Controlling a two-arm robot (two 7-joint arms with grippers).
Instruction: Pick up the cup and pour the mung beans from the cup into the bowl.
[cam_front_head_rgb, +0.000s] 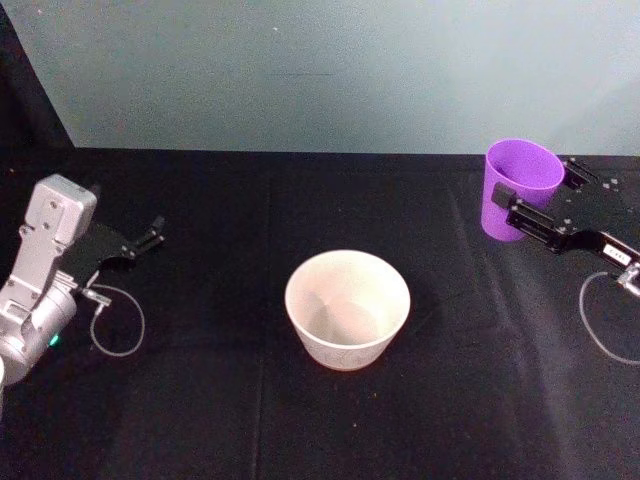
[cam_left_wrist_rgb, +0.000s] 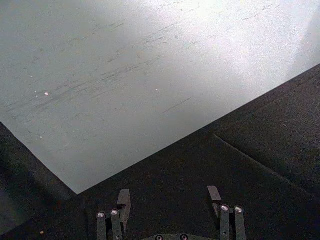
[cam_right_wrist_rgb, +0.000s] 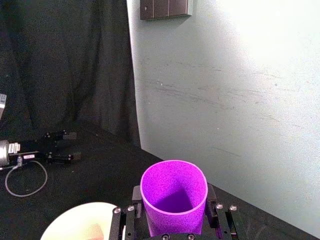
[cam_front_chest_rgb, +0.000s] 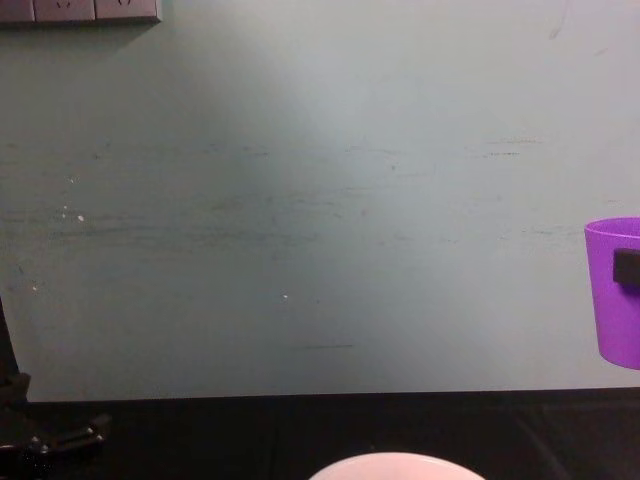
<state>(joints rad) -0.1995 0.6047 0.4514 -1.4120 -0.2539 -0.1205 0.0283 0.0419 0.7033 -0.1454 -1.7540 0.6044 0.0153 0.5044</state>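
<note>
Purple cup (cam_front_head_rgb: 518, 180) upright, mouth up, long axis vertical, wide end on top. Held clear of cloth over worktop's far right corner. Right gripper (cam_right_wrist_rgb: 173, 195) pinching cup, one finger each side of its wall. Pinkish-white bowl (cam_front_head_rgb: 345, 345) at worktop centre, mouth up, well apart from cup. Left gripper (cam_left_wrist_rgb: 169, 192) low by left edge, fingers spread. Worktop under black cloth (cam_front_head_rgb: 200, 420). Scuffed pale green wall (cam_front_chest_rgb: 300, 200) behind, switch plate (cam_front_chest_rgb: 80, 10) high on it.

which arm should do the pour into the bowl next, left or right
Right. The right hand is shut on the cup, holding it upright just to the right of the bowl. The left hand is open and empty, off on the bowl's other side.
</note>
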